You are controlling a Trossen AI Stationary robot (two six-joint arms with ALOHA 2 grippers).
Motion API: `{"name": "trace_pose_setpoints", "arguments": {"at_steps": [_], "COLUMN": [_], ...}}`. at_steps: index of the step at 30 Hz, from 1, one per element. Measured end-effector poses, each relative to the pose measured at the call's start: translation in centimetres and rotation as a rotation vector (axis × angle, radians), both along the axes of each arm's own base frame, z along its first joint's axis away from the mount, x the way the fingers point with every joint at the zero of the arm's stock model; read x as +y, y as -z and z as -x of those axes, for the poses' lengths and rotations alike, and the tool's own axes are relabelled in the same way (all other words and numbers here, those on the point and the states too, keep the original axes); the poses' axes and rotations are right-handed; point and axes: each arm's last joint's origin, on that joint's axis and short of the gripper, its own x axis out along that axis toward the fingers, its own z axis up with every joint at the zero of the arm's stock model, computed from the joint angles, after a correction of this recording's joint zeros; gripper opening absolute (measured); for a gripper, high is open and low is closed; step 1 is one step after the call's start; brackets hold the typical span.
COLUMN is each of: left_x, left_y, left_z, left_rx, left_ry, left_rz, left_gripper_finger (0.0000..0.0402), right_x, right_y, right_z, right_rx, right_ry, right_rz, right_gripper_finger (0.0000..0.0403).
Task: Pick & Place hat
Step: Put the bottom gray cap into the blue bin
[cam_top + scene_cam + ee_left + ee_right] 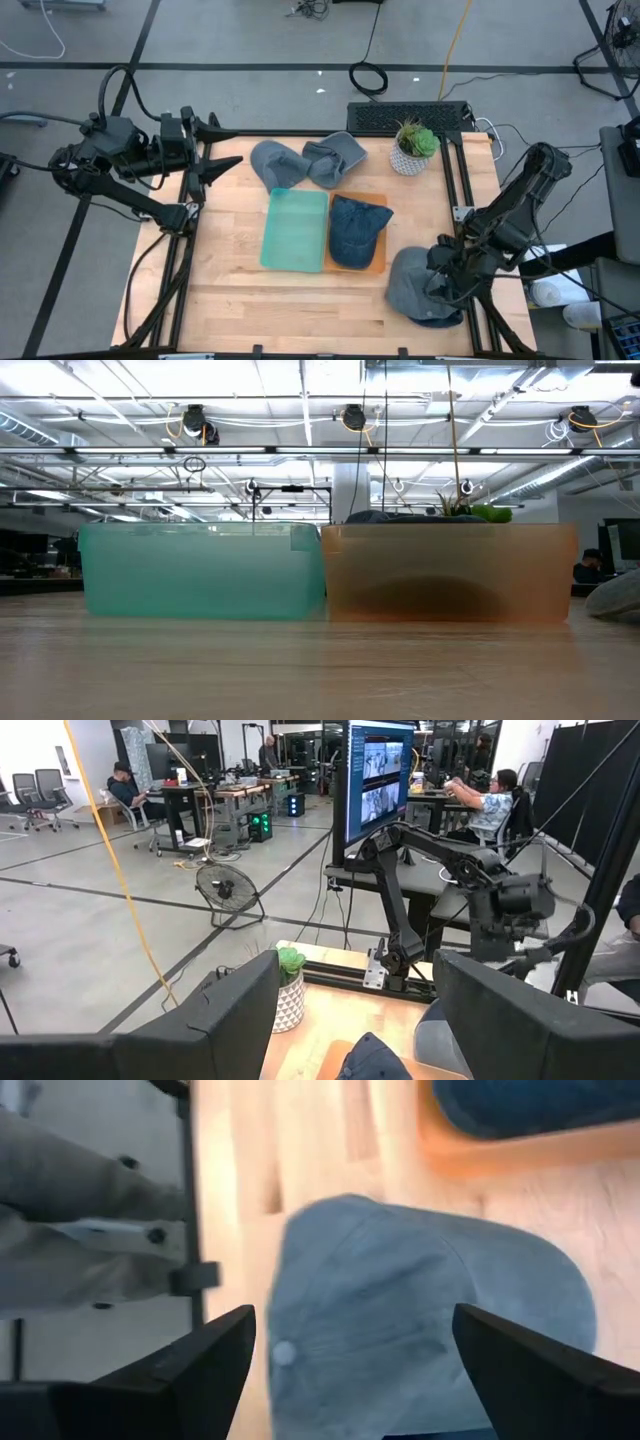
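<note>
Wooden table (230, 290) holds two bins; right claw (350, 1370) spread over grey hat (420, 1310); left claw (222, 150) spread.

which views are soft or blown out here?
Right wrist view: motion-blurred, grey cap and wood smeared, right claw open above it. Low view: ceiling lights blown out, orange bin sharp, near table soft. High view: evenly lit, crisp. Left wrist view: left claw fingers dark.
</note>
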Motion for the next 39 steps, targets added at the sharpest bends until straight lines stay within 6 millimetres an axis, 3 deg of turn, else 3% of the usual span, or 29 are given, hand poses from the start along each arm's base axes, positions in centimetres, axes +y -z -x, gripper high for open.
{"name": "trace_pose_setpoints", "arguments": {"at_steps": [7,13,20,29,33,39], "left_x": [0.0,0.0,-0.1,-0.1,-0.1,-0.1], "left_y": [0.1,0.1,0.1,0.1,0.1,0.1], "left_z": [0.0,0.0,0.0,0.0,0.0,0.0], "left_rx": [0.006,0.009,0.009,0.008,0.008,0.009], "left_ry": [0.001,0.001,0.022,0.026,0.027,0.027], "left_rz": [-0.005,-0.011,-0.01,-0.003,-0.004,-0.004], "left_gripper_finger": [0.0269,0.0269,0.0269,0.0269,0.0269,0.0269], "right_x": [0.3,0.5,-0.4,-0.5,-0.5,-0.4], "right_y": [3.2,5.4,8.3,9.4,9.4,9.4], "right_z": [-0.4,-0.4,0.3,0.5,0.5,0.5], "right_rx": [0.081,0.099,0.16,0.215,0.218,0.213], "right_ry": [-0.007,-0.006,0.032,0.041,0.039,0.032], "right_rz": [0.102,0.087,0.135,0.064,0.059,0.052], "right_gripper_finger": [0.0329,0.0328,0.0319,0.0311,0.0267,0.0149]}}
